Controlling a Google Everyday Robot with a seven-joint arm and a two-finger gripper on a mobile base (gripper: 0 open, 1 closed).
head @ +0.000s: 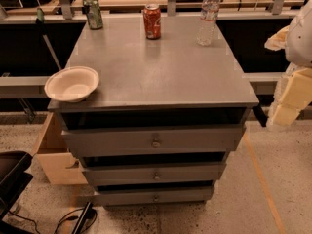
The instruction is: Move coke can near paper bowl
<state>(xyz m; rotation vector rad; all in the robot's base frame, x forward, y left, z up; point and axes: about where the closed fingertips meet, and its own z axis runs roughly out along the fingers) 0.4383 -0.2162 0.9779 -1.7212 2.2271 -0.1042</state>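
The coke can (152, 21), red with white markings and a silver top, stands upright at the far edge of the grey cabinet top (161, 67), near the middle. The paper bowl (71, 84), off-white and shallow, sits at the front left corner, its rim reaching over the left edge. My gripper (287, 101) is at the right edge of the camera view, pale yellow and white, off the cabinet's right side and far from the can. It holds nothing that I can see.
A dark green can (92, 12) stands at the far left corner. A clear water bottle (208, 17) stands at the far right. The cabinet has three drawers (155, 141) below. Wooden benches with cables lie behind. A black object (12, 174) is at the lower left.
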